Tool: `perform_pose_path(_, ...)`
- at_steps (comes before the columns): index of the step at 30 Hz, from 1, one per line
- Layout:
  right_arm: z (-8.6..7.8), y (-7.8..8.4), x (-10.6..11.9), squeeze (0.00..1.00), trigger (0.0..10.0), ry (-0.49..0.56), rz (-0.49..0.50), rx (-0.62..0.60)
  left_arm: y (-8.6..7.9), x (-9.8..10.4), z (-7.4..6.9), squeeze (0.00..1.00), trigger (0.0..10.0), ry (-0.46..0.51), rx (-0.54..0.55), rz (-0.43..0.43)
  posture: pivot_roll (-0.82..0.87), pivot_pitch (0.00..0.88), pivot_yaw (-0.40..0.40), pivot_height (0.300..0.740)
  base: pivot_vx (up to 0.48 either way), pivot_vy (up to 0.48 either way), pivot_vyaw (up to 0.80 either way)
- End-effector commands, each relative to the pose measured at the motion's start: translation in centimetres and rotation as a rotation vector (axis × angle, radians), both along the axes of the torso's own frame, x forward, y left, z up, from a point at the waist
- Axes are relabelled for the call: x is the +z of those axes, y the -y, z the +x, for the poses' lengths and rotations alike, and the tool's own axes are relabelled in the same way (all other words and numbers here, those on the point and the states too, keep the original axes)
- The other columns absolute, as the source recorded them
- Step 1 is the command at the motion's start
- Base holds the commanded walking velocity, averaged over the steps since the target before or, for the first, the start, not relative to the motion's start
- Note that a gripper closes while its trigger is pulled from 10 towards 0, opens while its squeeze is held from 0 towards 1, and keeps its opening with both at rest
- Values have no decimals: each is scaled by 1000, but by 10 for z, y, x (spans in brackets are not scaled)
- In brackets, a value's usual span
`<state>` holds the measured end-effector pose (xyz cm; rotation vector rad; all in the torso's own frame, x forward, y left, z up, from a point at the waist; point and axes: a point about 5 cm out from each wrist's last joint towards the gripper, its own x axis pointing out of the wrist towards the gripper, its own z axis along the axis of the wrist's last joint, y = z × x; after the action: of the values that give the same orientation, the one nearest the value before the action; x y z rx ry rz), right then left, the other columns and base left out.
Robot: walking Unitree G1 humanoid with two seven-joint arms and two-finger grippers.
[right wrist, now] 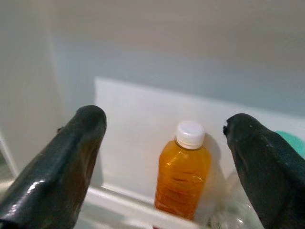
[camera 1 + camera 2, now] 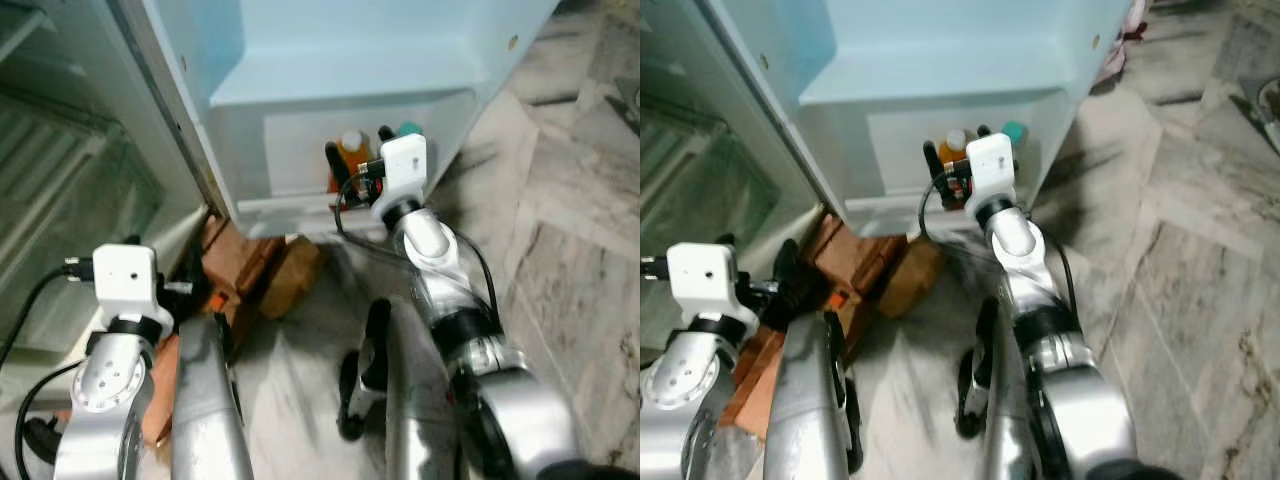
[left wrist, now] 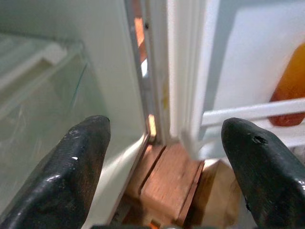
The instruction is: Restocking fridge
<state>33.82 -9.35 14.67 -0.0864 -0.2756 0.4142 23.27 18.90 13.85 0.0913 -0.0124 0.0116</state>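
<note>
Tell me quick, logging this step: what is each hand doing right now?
Left hand: open, empty, near the brown wooden blocks under the fridge.
Right hand: open, empty, facing the orange white-capped juice bottle on the door shelf.

Head cams down; wrists near fridge door (image 2: 300,90).

door bin (image 1: 119,200): orange bottle (image 1: 183,179) mid, free room left | teal-capped bottle (image 1: 290,143) crowds right
</note>
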Motion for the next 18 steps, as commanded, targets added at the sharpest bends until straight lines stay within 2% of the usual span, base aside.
perform_pose_path(1, -13, 3, -3, 1000, 10000, 6, 8, 4, 3, -6, -2, 0, 10000, -8, 5, 1, 150, 88, -51, 521, 0, 0, 0)
perform_pose_path(3, -26, 8, -12, 1000, 10000, -9, 21, -20, 3, -9, -1, 0, 10000, -9, 9, -12, 132, 56, -34, 521, 0, 0, 0)
perform_pose_path(4, -38, 11, -16, 0, 10000, -17, 20, -43, 4, -9, 1, 0, 10000, -5, 18, -31, 112, 30, -24, 521, 0, 0, 0)
perform_pose_path(7, -49, 17, -12, 0, 10000, 0, 13, -79, 8, -6, 11, 0, 10000, 15, 2, -47, 104, 1, -17, 521, 0, 0, 0)
perform_pose_path(9, -45, 22, -9, 0, 10000, -1, 49, -115, 11, -6, 20, 0, 10000, 29, -24, -41, 96, 0, -16, 531, 0, 0, 0)
perform_pose_path(13, -42, 25, -11, 0, 10000, -28, 39, -159, 10, -7, 29, 0, 10000, 47, -43, -28, 90, 0, -18, 555, 0, 0, 0)
perform_pose_path(14, -42, 27, -14, 0, 10000, -50, 56, -176, 8, -4, 36, 0, 10000, 68, -42, -15, 102, 0, -23, 570, 0, 0, 0)
perform_pose_path(18, -39, 32, -15, 0, 10000, -79, 57, -195, 5, 0, 43, 0, 10000, 94, -45, -8, 95, 0, -33, 600, 0, 0, 0)
